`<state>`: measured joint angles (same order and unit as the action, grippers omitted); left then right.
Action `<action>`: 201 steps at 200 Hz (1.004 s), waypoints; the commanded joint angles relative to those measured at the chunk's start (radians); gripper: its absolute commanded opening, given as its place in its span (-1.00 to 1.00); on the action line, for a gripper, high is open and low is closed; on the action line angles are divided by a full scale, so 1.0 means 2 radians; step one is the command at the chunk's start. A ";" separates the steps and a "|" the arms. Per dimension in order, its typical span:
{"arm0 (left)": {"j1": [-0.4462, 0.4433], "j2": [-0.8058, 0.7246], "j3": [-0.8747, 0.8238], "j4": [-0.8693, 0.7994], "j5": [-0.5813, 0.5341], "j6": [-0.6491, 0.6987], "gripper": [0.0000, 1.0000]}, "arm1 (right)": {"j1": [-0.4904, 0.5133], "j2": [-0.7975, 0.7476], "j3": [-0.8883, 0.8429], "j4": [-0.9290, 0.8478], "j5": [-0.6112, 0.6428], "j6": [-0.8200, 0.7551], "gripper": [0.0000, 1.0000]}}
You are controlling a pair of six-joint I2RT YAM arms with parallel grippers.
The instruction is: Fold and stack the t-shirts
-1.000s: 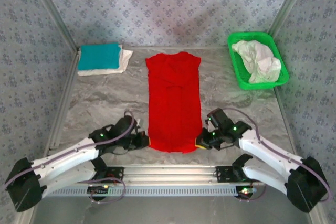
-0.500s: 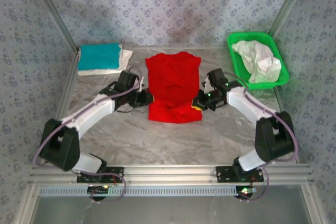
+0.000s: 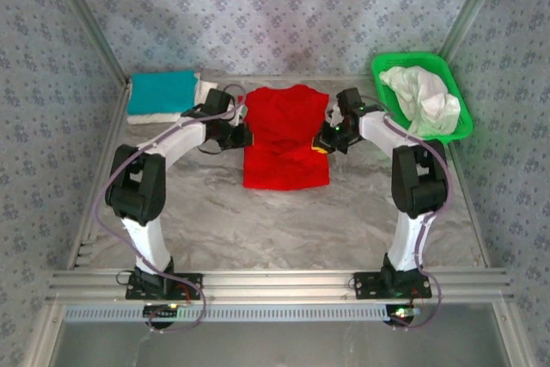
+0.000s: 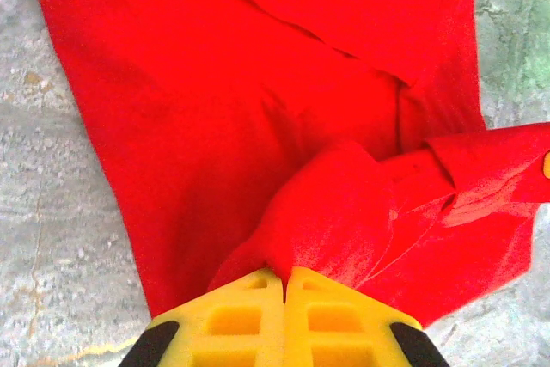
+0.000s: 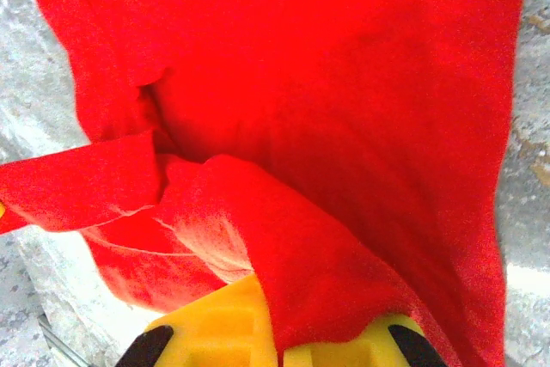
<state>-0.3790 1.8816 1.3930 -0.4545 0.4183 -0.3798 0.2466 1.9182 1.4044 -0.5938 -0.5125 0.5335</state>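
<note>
Farther back now, left hand [image 3: 241, 137] and right hand [image 3: 321, 143] each clamp the folded red t-shirt [image 3: 284, 156].

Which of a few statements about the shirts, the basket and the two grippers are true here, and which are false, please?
1. The left gripper and the right gripper are each shut on the red shirt. True.
2. The teal shirt lies folded on a folded white shirt. True.
3. The green basket holds a teal shirt. False: it holds a crumpled white shirt.
4. The red shirt lies in one flat layer. False: its near end is doubled over the rest.
</note>
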 commanded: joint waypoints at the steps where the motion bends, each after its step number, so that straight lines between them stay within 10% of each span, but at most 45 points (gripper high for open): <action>1: 0.004 0.024 0.032 -0.027 -0.004 0.031 -1.00 | -0.009 0.016 0.021 -0.006 0.008 0.000 -0.96; 45: 0.012 0.080 0.106 -0.060 -0.025 0.049 -1.00 | -0.017 0.063 0.076 -0.006 -0.005 0.015 -0.67; 65: 0.030 0.106 0.156 -0.069 -0.055 0.031 -0.18 | -0.031 0.090 0.132 0.010 -0.029 0.038 -0.40; 97: 0.034 0.084 0.218 -0.087 -0.076 0.016 0.29 | -0.046 0.066 0.179 -0.012 -0.037 0.044 -0.23; 137: -0.016 -0.039 0.061 -0.014 -0.106 0.010 0.12 | -0.034 -0.089 -0.012 0.074 0.002 0.034 -0.23; 168: -0.057 -0.095 -0.093 0.111 -0.085 -0.028 -0.43 | 0.004 -0.167 -0.177 0.161 0.006 0.027 -0.95; 201: -0.074 -0.083 -0.156 0.156 -0.045 -0.061 -0.79 | 0.032 -0.151 -0.238 0.208 -0.034 0.044 -1.00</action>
<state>-0.5251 1.6901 1.1465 -0.2646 0.2756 -0.4419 0.2890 1.5772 0.9905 -0.2855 -0.5293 0.6071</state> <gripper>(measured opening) 0.156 0.074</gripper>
